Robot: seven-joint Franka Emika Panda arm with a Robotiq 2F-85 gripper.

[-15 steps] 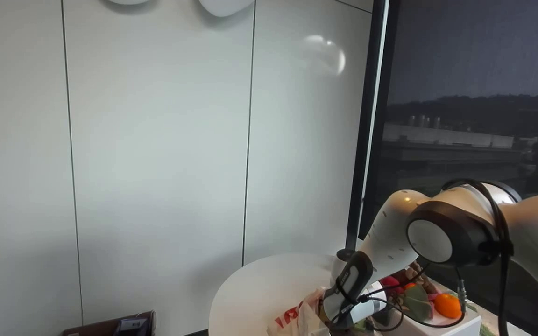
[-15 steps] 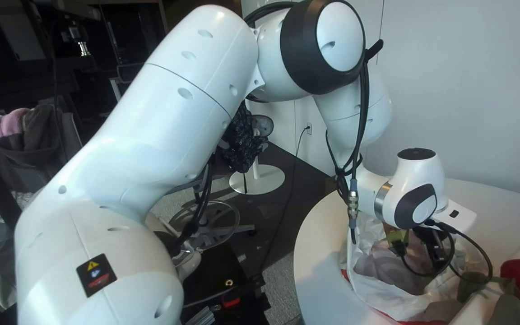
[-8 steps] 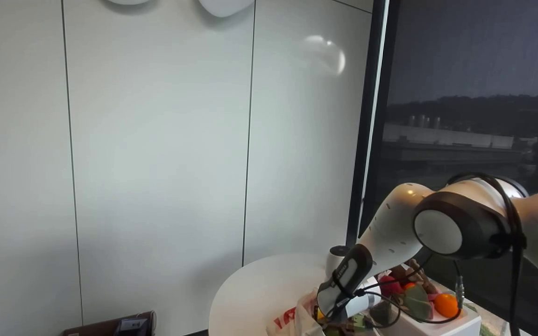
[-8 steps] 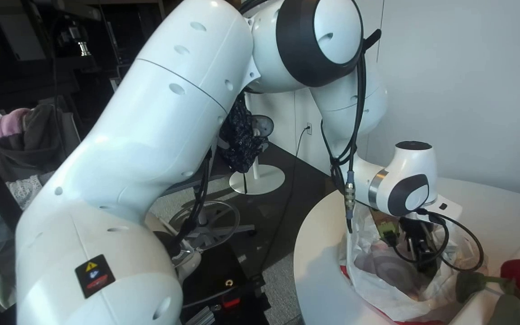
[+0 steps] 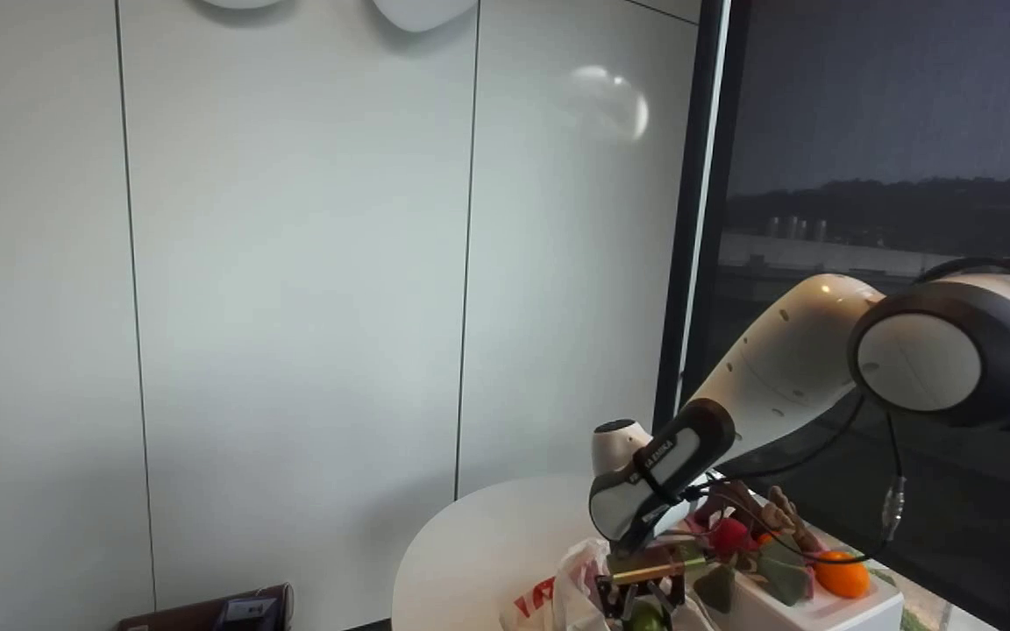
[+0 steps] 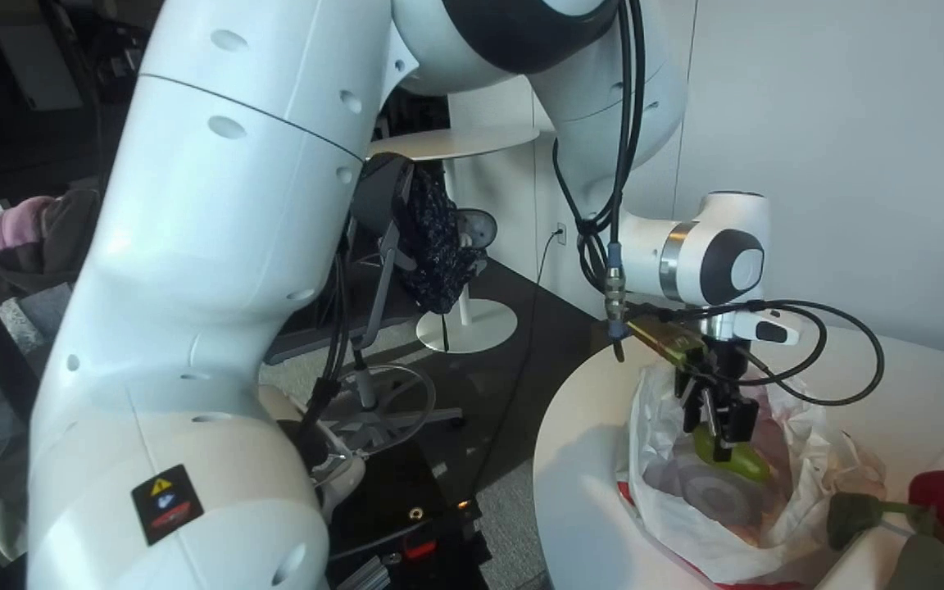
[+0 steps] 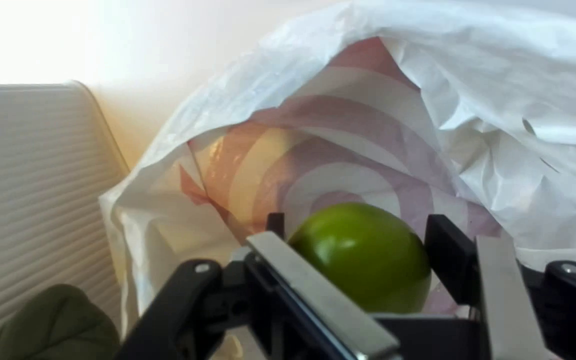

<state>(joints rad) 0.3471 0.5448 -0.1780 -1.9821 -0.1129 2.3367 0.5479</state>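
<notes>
Plainly, the wrist view shows us a fruit (image 7: 365, 260), green and glossy, clasped by the gripper (image 7: 358, 230). Of its two fingers (image 7: 448, 247), the one at the picture's right presses the fruit's side; the other's contact is partly hidden. Below them we look into a crumpled white bag (image 7: 518, 150) with reddish rings printed inside. We judge the fruit fairly light and firm, its smooth skin apt to slip. We cannot tell whether it is real; if so, hard squeezing might bruise it.

In an exterior view the arm (image 6: 226, 246) reaches over a white table (image 6: 578, 459), and the fruit hangs aslant at the bag's mouth, one end lower. A finger crosses in front of it. We cannot tell whether it clears the rim. Being long, it may well pivot, so we think the best hold is across its narrow middle, with even pressure.

In an exterior view we find the fruit low between the fingers, and near the bag a white box (image 5: 829, 613) topped by an orange (image 5: 842, 574) and a red ball (image 5: 729, 535).
</notes>
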